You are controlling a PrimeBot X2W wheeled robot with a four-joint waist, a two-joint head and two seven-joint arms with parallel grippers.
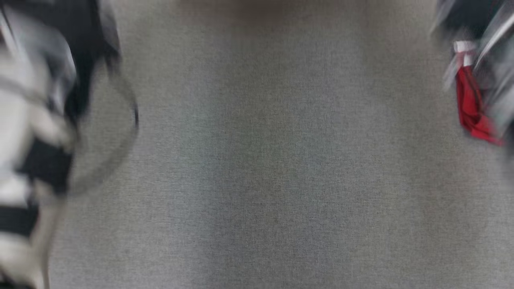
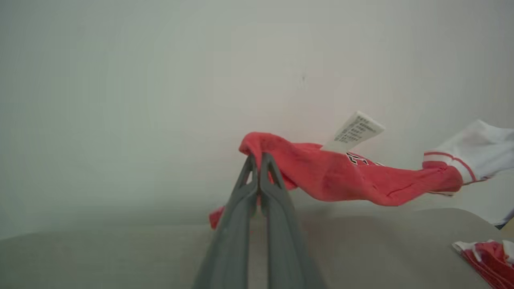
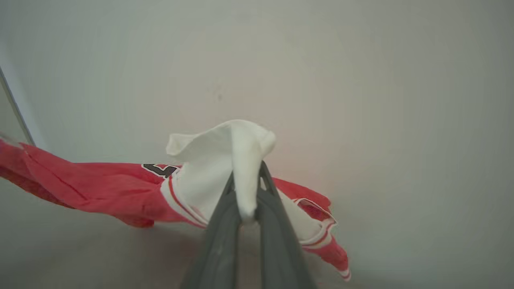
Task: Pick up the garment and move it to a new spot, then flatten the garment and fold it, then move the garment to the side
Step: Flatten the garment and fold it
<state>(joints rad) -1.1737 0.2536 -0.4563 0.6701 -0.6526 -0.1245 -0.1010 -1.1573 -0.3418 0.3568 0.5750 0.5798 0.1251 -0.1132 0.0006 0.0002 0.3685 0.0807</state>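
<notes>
The garment point(image 2: 341, 176) is a red top with white sleeves and a white printed label point(image 2: 355, 131). It hangs stretched in the air between both grippers, above the grey table. My left gripper point(image 2: 258, 158) is shut on a red edge of it. My right gripper point(image 3: 245, 173) is shut on a bunched white part point(image 3: 225, 160), and the red body point(image 3: 92, 184) trails off to the left. In the blurred head view, another red and white piece of cloth lies on the table by my right arm point(image 1: 496, 60) at the upper right.
The grey fabric-covered table point(image 1: 257, 168) spreads across the head view. My left arm point(image 1: 36, 120) is a blur along its left side. The other red and white piece of cloth point(image 2: 486, 257) lies on the table at the lower right of the left wrist view. A plain pale wall stands behind.
</notes>
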